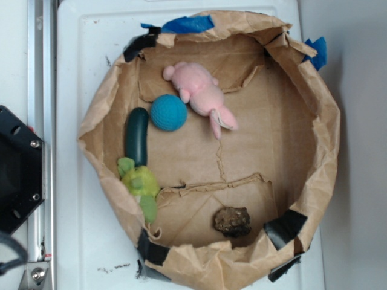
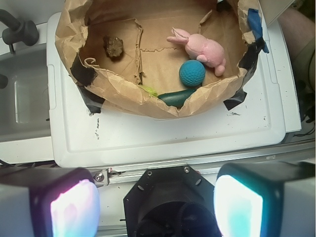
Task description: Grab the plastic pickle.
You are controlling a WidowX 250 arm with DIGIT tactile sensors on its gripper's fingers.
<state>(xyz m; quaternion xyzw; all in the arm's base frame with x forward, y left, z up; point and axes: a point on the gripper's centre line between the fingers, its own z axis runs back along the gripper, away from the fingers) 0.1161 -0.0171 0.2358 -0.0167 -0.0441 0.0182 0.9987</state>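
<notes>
Pickle (image 1: 137, 136), in bag, far from claw (image 2: 157, 207)

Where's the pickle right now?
In the exterior view the pickle lies inside the paper bag by its left wall, between the blue ball and the green plush. In the wrist view only part of it shows over the bag's near rim.

The end effector (image 2: 157, 202) has 2 blocky grey fingers (image 2: 47, 205) whose inner pads glow pale, 1 pinkish and 1 bluish-white. The base (image 2: 170, 195) is a matte black angular housing with small silver screws on its faces; a dark cable (image 1: 9, 254) curls beside it.
</notes>
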